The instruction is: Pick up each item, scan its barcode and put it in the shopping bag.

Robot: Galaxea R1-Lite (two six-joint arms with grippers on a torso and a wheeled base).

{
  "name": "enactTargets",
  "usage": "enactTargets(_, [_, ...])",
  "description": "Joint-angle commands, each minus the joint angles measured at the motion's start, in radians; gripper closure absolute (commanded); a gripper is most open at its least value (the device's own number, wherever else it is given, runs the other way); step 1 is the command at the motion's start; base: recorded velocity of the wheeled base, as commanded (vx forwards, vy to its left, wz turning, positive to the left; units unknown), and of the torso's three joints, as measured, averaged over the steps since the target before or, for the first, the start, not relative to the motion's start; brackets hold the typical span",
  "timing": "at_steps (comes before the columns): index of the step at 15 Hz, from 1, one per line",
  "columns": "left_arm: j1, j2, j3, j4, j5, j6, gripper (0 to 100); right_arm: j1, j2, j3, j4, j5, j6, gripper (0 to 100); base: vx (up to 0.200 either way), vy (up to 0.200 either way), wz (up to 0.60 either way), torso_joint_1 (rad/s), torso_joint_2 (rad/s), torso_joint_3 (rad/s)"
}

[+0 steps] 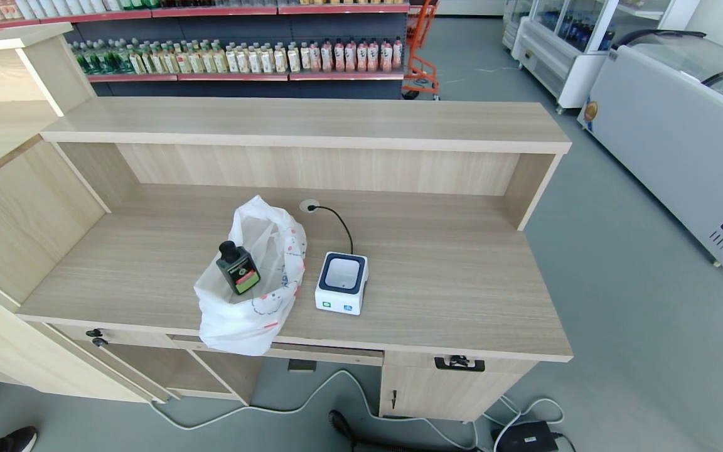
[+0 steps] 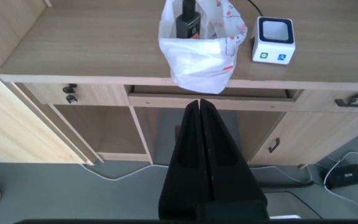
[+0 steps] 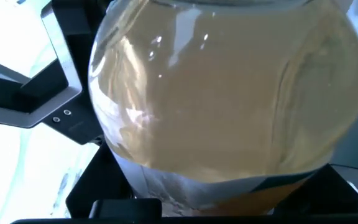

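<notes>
The left tool (image 2: 199, 107) hangs low on the near side, its two black fingers (image 2: 188, 146) pressed flat together and pointing toward the far side. The right tool (image 3: 216, 130) grips a clear bottle (image 3: 229, 74) of pale liquid, jaws closed against its sides.

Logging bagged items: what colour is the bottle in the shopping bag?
Black bottle, red-and-green label; head view shows it best.

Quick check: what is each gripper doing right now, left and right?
Left gripper: closed, empty.
Right gripper: closed on a clear plastic bottle of pale brownish liquid.
</notes>
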Motion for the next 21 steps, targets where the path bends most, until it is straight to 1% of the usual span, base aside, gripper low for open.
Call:
enactTargets(1, [0.0,0.0,0.0,0.0,0.0,0.0,100,-0.002,0.019,-0.012,0.0,0.003,-0.001,100,0.0,0.0,0.0,0.0,0.0,0.0])
enactTargets(3, [0.0,0.0,0.0,0.0,0.0,0.0,100,-0.002,0.04,-0.037,0.003,0.003,0.001,100,0.0,0.0,0.0,0.0,0.0,0.0])
enactTargets(5, [0.0,0.0,0.0,0.0,0.0,0.0,100,-0.002,0.04,-0.074,0.068,0.001,0.001,100,0.0,0.0,0.0,0.0,0.0,0.0])
enactTargets(7, [0.0,0.0,0.0,0.0,0.0,0.0,100,-0.005,0.037,-0.046,0.085,-0.014,-0.003,100,0.0,0.0,0.0,0.0,0.0,0.0])
enactTargets(8, [0.0,0.0,0.0,0.0,0.0,0.0,100,-0.005,0.039,-0.032,0.085,-0.043,-0.015,100,0.0,0.0,0.0,0.0,0.0,0.0])
enactTargets(9, [0.0,0.0,0.0,0.0,0.0,0.0,100,-0.005,0.04,-0.002,0.083,-0.082,-0.056,100,0.0,0.0,0.0,0.0,0.0,0.0])
enactTargets(11, [0.0,0.0,0.0,0.0,0.0,0.0,100,-0.006,0.043,0.023,0.083,-0.106,-0.088,100,0.0,0.0,0.0,0.0,0.0,0.0])
enactTargets(21, [0.0,0.0,0.0,0.0,0.0,0.0,100,-0.006,0.04,0.008,0.078,-0.108,-0.091,100,0.0,0.0,0.0,0.0,0.0,0.0])
